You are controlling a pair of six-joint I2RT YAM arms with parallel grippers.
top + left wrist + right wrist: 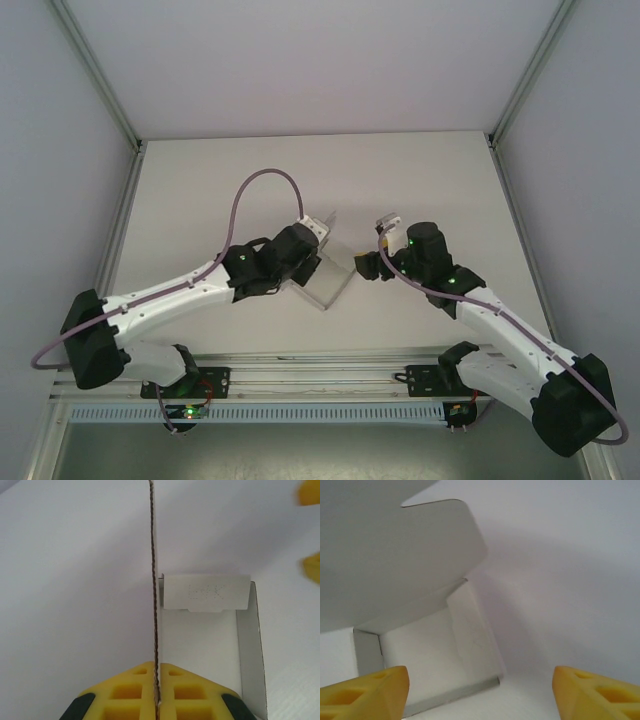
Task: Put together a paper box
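Clamping: my left gripper [156,680], clenched on an upright wall edge of the paper box [200,645].
Right gripper [480,692]: jaws spread, box just ahead of them.
Box: mid-table, I note.

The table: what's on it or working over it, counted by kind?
robot arms: 2
claws: 2 (left claw, right claw)
paper box: 1
Total: 5
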